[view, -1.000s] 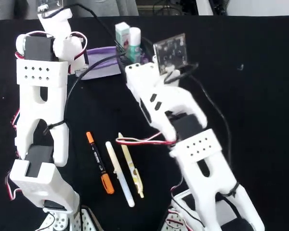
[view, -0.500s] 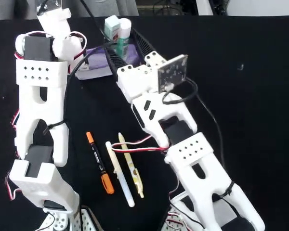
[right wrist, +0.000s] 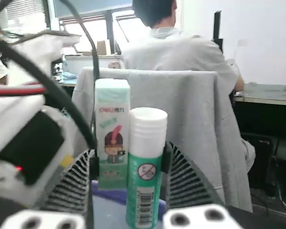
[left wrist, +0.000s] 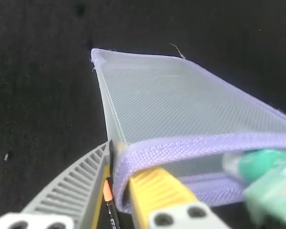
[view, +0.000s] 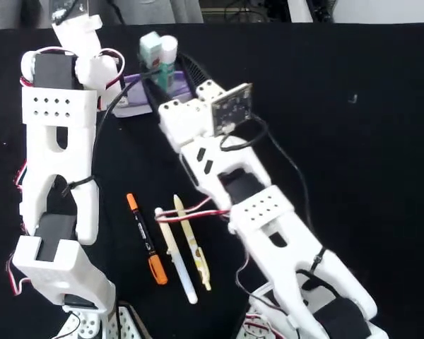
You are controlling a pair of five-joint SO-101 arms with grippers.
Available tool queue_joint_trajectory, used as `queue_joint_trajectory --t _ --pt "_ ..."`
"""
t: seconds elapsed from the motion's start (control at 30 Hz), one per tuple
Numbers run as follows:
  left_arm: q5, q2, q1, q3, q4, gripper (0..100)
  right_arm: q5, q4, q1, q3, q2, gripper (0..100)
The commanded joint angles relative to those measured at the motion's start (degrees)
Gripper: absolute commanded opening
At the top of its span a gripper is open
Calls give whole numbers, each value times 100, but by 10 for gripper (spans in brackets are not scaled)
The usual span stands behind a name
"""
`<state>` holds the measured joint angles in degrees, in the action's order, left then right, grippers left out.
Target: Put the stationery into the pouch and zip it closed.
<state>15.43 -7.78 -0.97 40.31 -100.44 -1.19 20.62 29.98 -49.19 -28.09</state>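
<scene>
Pouch: the pale purple mesh pouch (view: 136,99) is held up over the far side of the black worktop (view: 353,176), by the tip of my left arm. From my left wrist, its mesh side stretches away from me and its woven purple rim is nearest.

Left end effector: my left end effector (left wrist: 121,162) is clamped tight on that purple rim at 1 end of the pouch. The grey finger is on 1 side of the rim and the yellow finger on the other.

Right end effector: my right end effector (right wrist: 128,160) is closed around 2 items at once, squeezed side by side between its ribbed fingers. In the high view it is raised over the pouch.

Glue stick: the green-and-white glue stick (right wrist: 145,162) stands upright in that grip, white cap on top.

Small box: the green-and-white small box (right wrist: 112,138) stands upright too, touching the glue stick. From my left wrist, both show blurred just beside the pouch's rim.

Pens: 3 lie on the worktop between my 2 arms, well apart from the pouch. They are the orange marker (view: 145,240), the white pen (view: 174,254) and the cream pen (view: 192,244), roughly parallel, each just beside the next.
</scene>
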Motion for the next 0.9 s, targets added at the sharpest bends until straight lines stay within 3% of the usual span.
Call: queue_joint_trajectory --t 0.0,0.2,0.4,0.53,0.63,0.87 --pt "44 35 -84 22 35 28 -18 167 220 -207 -163 11" --pt "62 70 -119 66 44 28 35 404 -18 -611 -31 21" --pt "290 53 -154 75 53 28 26 1459 -9 -1007 198 291" --pt "299 35 -330 22 202 28 26 1424 -18 -1059 -48 270" --pt "308 26 -488 22 273 28 202 677 -44 -1059 -664 240" --pt "308 -255 -813 22 492 28 369 -2127 -9 -303 -2545 234"
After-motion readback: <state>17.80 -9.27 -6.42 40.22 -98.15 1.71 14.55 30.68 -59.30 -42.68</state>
